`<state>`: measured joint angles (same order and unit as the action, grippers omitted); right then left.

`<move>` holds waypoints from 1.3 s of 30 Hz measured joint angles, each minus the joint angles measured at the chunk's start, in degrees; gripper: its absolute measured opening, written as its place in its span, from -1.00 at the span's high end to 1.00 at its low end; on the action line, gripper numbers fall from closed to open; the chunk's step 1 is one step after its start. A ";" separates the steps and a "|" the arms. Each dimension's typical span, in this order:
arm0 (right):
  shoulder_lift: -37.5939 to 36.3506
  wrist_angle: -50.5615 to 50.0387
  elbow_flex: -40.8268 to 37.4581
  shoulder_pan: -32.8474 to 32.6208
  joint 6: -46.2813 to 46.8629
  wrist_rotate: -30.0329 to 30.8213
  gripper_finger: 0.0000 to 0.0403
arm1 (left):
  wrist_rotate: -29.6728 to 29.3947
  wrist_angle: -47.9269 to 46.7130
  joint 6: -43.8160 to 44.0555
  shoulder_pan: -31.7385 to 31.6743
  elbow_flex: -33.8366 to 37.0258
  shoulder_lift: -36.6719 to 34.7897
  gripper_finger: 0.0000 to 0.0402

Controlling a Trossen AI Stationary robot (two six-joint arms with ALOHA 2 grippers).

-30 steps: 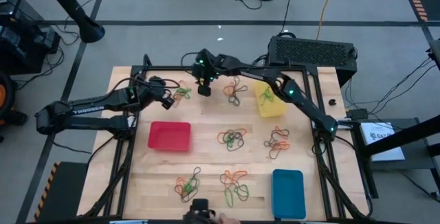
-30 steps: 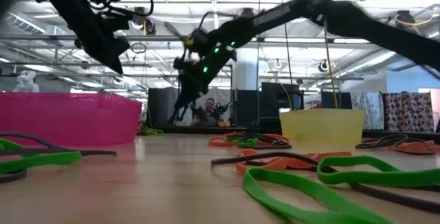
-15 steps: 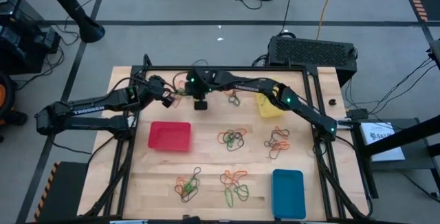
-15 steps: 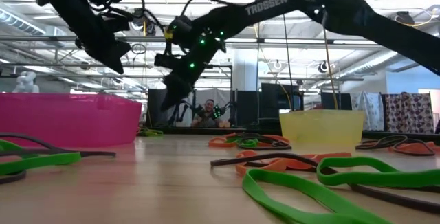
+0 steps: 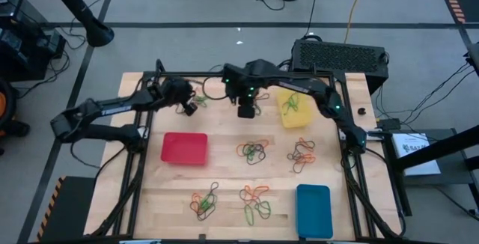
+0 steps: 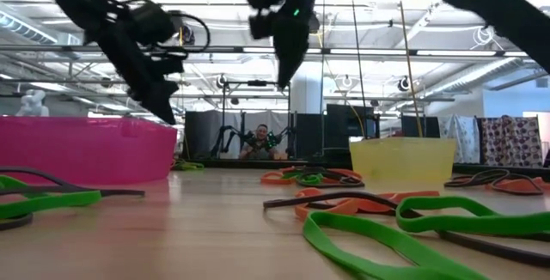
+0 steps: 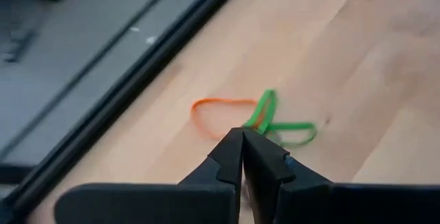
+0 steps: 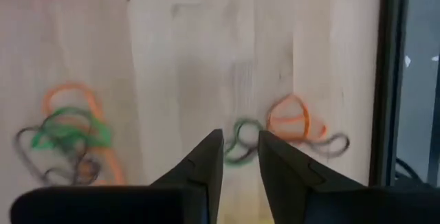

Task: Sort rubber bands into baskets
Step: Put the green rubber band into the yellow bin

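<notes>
Left gripper (image 5: pixel 191 109) upper left of centre in the high view, fingers clenched, nothing held, above an orange and green rubber band clump (image 7: pixel 256 117). Right gripper (image 5: pixel 245 111) upper centre, fingers slightly parted, empty. Red basket (image 5: pixel 184 147) centre-left, yellow basket (image 5: pixel 293 109) upper right, blue basket (image 5: pixel 313 211) lower right.

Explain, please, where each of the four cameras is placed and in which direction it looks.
High view: above the table, looking straight down on both arms, the red basket and blue basket.
Low view: at tabletop height, looking level across green rubber bands to the room; arms enter from above.
Left wrist view: on the left arm, past its shut fingers to an orange and green band pair.
Right wrist view: on the right arm, past its parted fingers to bands on wood.
High and low views share the yellow basket.
</notes>
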<state>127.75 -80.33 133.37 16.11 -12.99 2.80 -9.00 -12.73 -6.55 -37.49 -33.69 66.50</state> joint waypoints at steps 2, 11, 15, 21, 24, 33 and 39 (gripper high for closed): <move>-2.65 0.72 -3.70 -0.64 1.11 0.02 0.57 | 5.28 0.50 -1.71 -1.66 -3.11 3.70 0.92; -28.28 23.11 -46.40 -4.40 6.24 0.32 0.57 | 7.32 0.27 -7.88 -2.17 -8.47 14.35 0.92; -42.48 43.48 -66.56 -5.81 12.40 0.57 0.57 | 7.22 0.18 -10.13 -2.15 -9.33 16.58 0.92; -55.41 67.13 -86.85 -8.73 15.67 0.38 0.57 | 7.18 0.27 -13.63 -0.96 -9.60 17.50 0.92; -58.34 74.26 -92.32 -9.90 16.93 0.48 0.57 | 7.07 0.35 -12.44 -0.12 -9.60 17.50 0.92; -58.97 82.27 -98.82 -12.91 16.21 0.30 0.57 | 5.48 -0.40 -13.16 1.46 -9.91 17.50 0.59; -59.04 82.77 -98.76 -12.87 15.49 0.40 0.57 | 5.52 -0.20 -11.78 1.61 -12.57 17.48 0.13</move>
<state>68.71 2.44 34.61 3.25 2.50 3.20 -3.49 -12.93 -18.34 -35.88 -46.26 83.99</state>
